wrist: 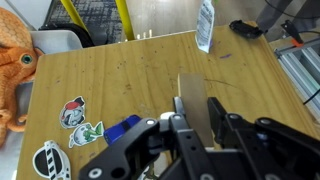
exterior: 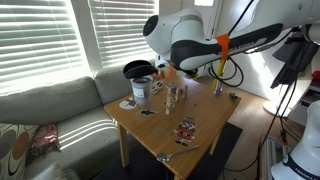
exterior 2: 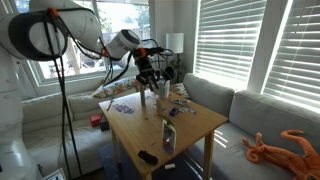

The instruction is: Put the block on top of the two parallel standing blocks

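Sofa (exterior: 50, 110), grey, set below the slatted window blinds; an orange octopus plush (exterior 2: 280, 148) lies on its seat.
Worktop (exterior: 205, 112), pale wood, square, on light legs.
Panda arm (exterior: 190, 40), white, reaching over the worktop in both exterior views.
Gripper (wrist: 197, 103), black, fingers pinching a pale tan block (wrist: 190, 85) that stands upright between them in the wrist view. It hangs over the worktop near the tub.
Tub (exterior: 140, 90), grey with a plain white label, near the sofa-side edge of the worktop.
Small bottle (wrist: 205, 25), clear with a label, upright near a worktop edge.
Two parallel standing blocks (exterior: 175, 95), pale tan, upright, side by side, shorter than the tub and near it, below the gripper in an exterior view. They stand with a visible gap between them.
Stickers (wrist: 72, 112), several, flat on the worktop, near a small blue item (wrist: 122, 128).
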Robot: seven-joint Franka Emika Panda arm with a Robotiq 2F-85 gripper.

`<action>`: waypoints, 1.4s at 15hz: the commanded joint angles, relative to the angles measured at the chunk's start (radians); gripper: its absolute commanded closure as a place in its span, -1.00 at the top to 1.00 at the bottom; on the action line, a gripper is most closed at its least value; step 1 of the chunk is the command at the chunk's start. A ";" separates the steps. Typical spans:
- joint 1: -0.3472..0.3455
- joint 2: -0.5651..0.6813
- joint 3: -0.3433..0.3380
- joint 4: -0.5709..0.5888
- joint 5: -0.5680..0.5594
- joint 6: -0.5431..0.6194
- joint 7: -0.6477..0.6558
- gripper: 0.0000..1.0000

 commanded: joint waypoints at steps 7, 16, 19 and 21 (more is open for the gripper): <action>0.007 0.078 0.007 0.058 -0.039 -0.031 0.005 -0.86; 0.013 0.160 0.004 0.121 -0.084 -0.061 -0.006 -0.86; 0.016 0.181 0.005 0.141 -0.080 -0.078 -0.009 -0.86; 0.020 0.200 0.005 0.160 -0.076 -0.102 -0.007 -0.86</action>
